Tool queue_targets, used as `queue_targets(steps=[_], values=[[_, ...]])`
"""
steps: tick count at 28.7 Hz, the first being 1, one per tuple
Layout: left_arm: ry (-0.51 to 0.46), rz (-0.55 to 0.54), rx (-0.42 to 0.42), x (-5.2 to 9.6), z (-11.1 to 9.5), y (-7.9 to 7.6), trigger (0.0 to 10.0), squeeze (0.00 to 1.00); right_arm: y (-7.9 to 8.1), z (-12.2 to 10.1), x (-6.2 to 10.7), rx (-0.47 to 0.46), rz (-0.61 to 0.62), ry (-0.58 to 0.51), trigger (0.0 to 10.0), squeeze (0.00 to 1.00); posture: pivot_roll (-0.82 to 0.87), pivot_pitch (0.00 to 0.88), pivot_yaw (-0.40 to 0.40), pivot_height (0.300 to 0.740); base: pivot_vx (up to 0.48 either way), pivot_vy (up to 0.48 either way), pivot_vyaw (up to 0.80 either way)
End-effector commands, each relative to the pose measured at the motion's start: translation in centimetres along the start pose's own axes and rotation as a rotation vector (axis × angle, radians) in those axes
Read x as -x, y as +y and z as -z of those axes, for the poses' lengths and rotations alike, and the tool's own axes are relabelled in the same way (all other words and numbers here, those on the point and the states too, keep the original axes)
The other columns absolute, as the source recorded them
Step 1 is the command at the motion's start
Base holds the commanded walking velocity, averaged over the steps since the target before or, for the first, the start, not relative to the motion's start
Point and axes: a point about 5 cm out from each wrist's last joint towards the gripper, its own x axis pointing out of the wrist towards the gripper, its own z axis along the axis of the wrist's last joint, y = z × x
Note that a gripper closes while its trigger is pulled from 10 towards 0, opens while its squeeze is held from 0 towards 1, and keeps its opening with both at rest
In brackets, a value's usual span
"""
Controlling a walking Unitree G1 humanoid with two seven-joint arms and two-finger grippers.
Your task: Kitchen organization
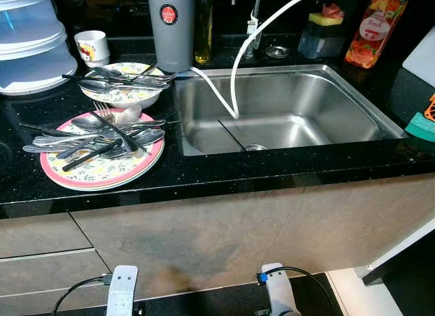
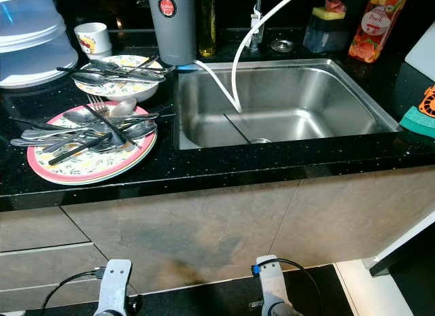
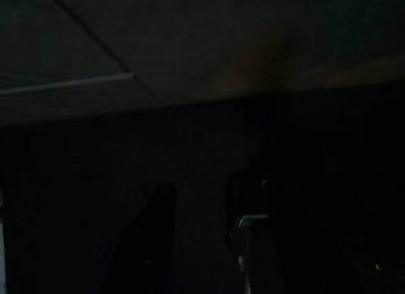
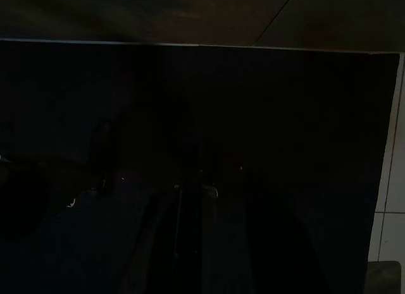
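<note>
Two stacked pink-rimmed plates (image 1: 102,170) lie on the black counter (image 1: 224,172), left of the sink, with a pile of spoons, forks and knives (image 1: 95,136) on top. Behind them a floral bowl (image 1: 126,96) carries more cutlery (image 1: 115,79) across its rim. The steel sink (image 1: 340,81) holds a thin dark stick and a white hose (image 1: 234,71) that dangles into it. My left arm (image 1: 123,289) and right arm (image 1: 277,289) hang idle low in front of the cabinet. Both wrist views are very dark.
Along the back stand a small printed cup (image 1: 92,45), a grey tumbler (image 1: 170,27), a dark oil bottle (image 1: 203,27), a sponge holder (image 1: 323,34) and an orange bottle (image 1: 375,27). Stacked plastic containers (image 1: 30,41) fill the far left. A green sponge (image 1: 423,126) lies right of the sink.
</note>
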Motion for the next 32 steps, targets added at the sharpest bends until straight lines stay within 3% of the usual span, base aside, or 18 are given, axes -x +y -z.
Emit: queue_targets(steps=[1, 5, 9, 10, 12, 13, 14, 21, 32], values=[[0.038, -0.006, 0.027, 0.2, 0.9, 0.1, 10.0, 0.36, -0.1, 0.8, 0.1, -0.002, 0.003, 0.023, 10.0, 0.0, -0.02, 0.178, -0.006, 0.74, 0.0, 0.0, 0.0], [0.025, 0.013, 0.073, 0.1, 0.6, -0.2, 10.0, 0.31, -0.1, 0.8, 0.1, 0.002, 0.002, 0.024, 10.0, 0.0, -0.02, 0.178, -0.006, 0.74, 0.0, 0.0, 0.0], [0.019, 0.017, 0.086, 0.1, 0.7, -0.5, 10.0, 0.23, -0.1, 0.9, 0.1, 0.004, 0.001, 0.025, 10.0, 0.0, -0.02, 0.172, -0.008, 0.74, 0.0, 0.0, 0.0], [0.027, 0.027, 0.097, 0.1, 0.8, -0.6, 10.0, 0.16, -0.1, 0.9, 0.1, 0.006, 0.0, 0.025, 10.0, 0.0, -0.02, 0.17, -0.009, 0.74, 0.0, 0.0, 0.0], [0.032, 0.033, 0.098, 0.1, 0.9, -0.7, 10.0, 0.15, -0.1, 0.9, 0.1, 0.007, -0.001, 0.025, 10.0, 0.0, -0.02, 0.17, -0.009, 0.74, 0.0, 0.0, 0.0], [0.024, 0.027, 0.075, 0.1, 0.9, -0.6, 10.0, 0.05, -0.1, 0.9, 0.1, 0.007, -0.001, 0.025, 10.0, 0.0, -0.02, 0.17, -0.01, 0.74, 0.0, 0.0, 0.0], [0.011, 0.012, 0.044, 0.2, 0.8, -0.4, 10.0, 0.01, -0.1, 1.0, 0.1, 0.007, -0.001, 0.025, 10.0, 0.0, -0.02, 0.17, -0.01, 0.74, 0.0, 0.0, 0.0], [0.043, 0.009, -0.004, 0.4, 1.6, 0.1, 10.0, 0.0, -0.1, 1.0, 0.2, 0.007, -0.003, 0.026, 10.0, 0.0, -0.02, 0.17, -0.01, 0.74, 0.0, 0.0, 0.0], [0.031, 0.021, -0.003, 0.4, 1.5, -0.2, 10.0, 0.0, 0.0, 0.9, 0.1, 0.0, -0.003, 0.027, 10.0, 0.0, -0.01, 0.186, -0.011, 0.74, 0.0, 0.0, 0.0]])
